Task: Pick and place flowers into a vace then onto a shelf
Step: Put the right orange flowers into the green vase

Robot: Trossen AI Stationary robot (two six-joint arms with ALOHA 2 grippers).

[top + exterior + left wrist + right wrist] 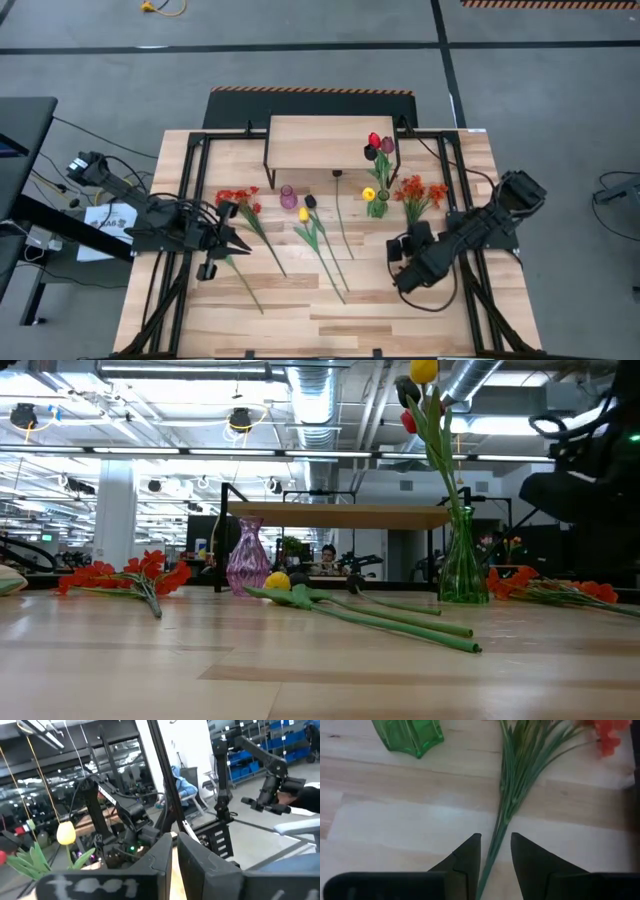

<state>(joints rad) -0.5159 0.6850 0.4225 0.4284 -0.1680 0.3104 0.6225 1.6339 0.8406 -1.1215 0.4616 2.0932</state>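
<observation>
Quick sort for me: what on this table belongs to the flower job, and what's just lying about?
Job:
- green vase holding tulips
- pink vase
- shelf
- loose tulips
- left orange-red spray
- right orange-red spray, its stem between the right gripper fingers

Lying about:
- paper off the table edge
- cables

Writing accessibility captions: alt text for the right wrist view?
The right gripper's two dark fingers sit open on either side of the thin green stems of an orange-red blossom spray lying flat on the light wood-plank tabletop. The base of a green glass vase stands beyond.
</observation>
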